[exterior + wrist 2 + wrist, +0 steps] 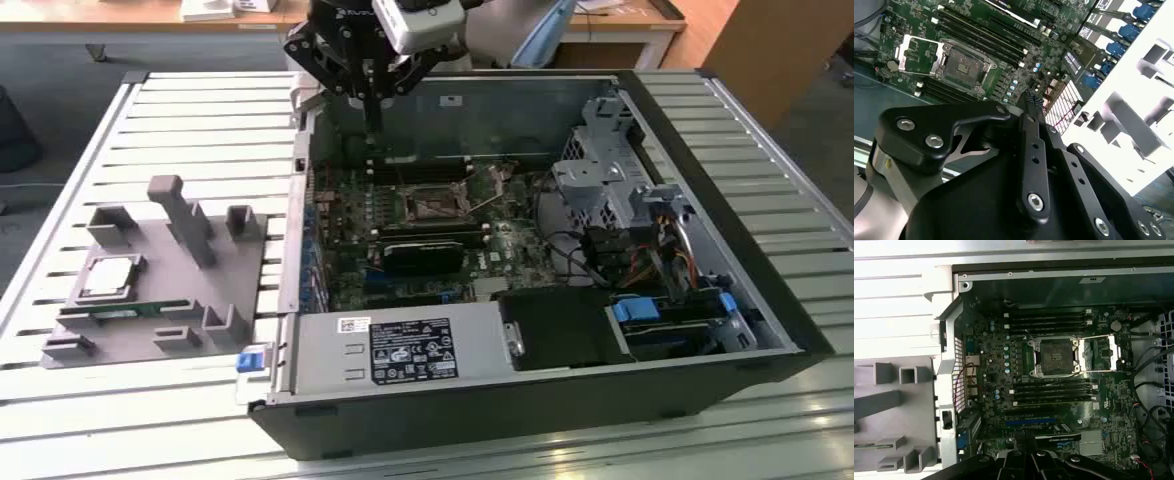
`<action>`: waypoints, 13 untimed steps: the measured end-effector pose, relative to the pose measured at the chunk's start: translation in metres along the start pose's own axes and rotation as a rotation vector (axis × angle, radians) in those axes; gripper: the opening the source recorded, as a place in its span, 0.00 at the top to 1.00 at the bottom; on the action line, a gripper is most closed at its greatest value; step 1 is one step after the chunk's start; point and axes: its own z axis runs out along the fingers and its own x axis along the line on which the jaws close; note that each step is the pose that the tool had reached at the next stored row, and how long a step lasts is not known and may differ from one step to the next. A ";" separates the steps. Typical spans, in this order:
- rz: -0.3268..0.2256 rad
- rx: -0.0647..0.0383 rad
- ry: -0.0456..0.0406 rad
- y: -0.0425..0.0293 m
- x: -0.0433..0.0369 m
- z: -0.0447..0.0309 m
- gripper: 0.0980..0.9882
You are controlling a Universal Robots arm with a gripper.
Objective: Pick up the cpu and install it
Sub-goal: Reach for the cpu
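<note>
Silver-topped cpu [110, 277]: lies flat on the grey fixture [260, 260], at nine o'clock from the computer case [534, 410] in the exterior view.
Gripper [376, 95]: hovers over the case's twelve-o'clock edge, well apart from the cpu; jaws together.
Socket [1054, 356]: uncovered, metal frame swung aside.
Table [200, 130]: slatted; carries fixture and case.

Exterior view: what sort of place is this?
Probably a workshop or lab bench for computer assembly: an open computer case lies on a slatted table, a grey fixture holding the cpu sits beside it, and wooden desks stand behind.
</note>
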 end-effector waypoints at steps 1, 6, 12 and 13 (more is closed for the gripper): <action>0.000 0.000 0.0000 0.0000 0.0000 0.0000 0.99; 0.000 0.000 0.0000 0.0000 0.0008 0.0000 0.99; 0.000 0.000 0.0000 -0.0003 0.0042 -0.0002 0.99; 0.000 0.000 0.0000 -0.0004 0.0049 -0.0001 0.99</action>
